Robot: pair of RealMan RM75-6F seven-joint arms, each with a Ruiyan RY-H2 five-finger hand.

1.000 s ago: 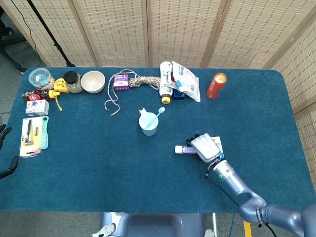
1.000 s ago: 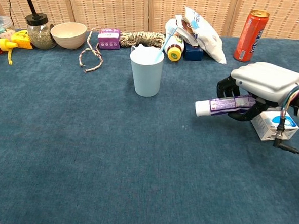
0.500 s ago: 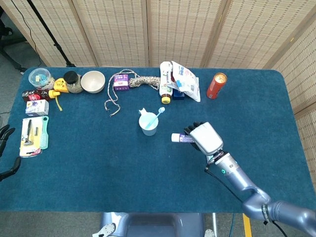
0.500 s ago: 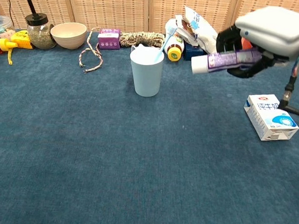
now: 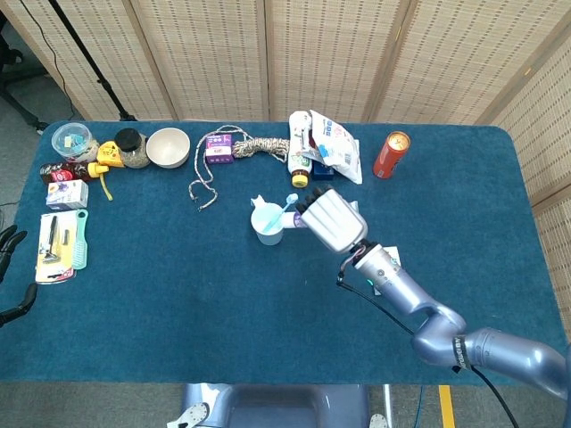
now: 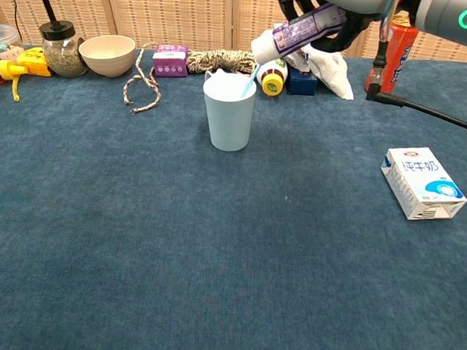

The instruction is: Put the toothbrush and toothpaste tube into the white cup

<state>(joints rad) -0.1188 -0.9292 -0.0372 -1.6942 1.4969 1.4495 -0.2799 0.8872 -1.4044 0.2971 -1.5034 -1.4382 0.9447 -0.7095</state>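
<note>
The white cup (image 5: 268, 223) (image 6: 230, 111) stands mid-table with a light blue toothbrush (image 5: 287, 204) (image 6: 250, 79) leaning in it, head up to the right. My right hand (image 5: 331, 219) (image 6: 327, 8) holds the purple and white toothpaste tube (image 6: 296, 32), raised just right of and above the cup's rim. The tube tilts with its white cap end down toward the cup. In the head view the hand hides most of the tube. My left hand (image 5: 7, 243) shows only as dark fingertips at the left frame edge.
A small milk carton (image 6: 421, 182) lies to the right. Along the back sit a red can (image 5: 390, 155), snack bags (image 5: 332, 143), a yellow-capped bottle (image 5: 301, 169), rope (image 5: 259, 145), a purple box (image 5: 219, 147), a bowl (image 5: 168, 147) and jars. A comb pack (image 5: 61, 244) lies far left.
My right hand has lifted the toothpaste tube off the table near the milk carton and carried it left and up, to just beside the cup's rim.
</note>
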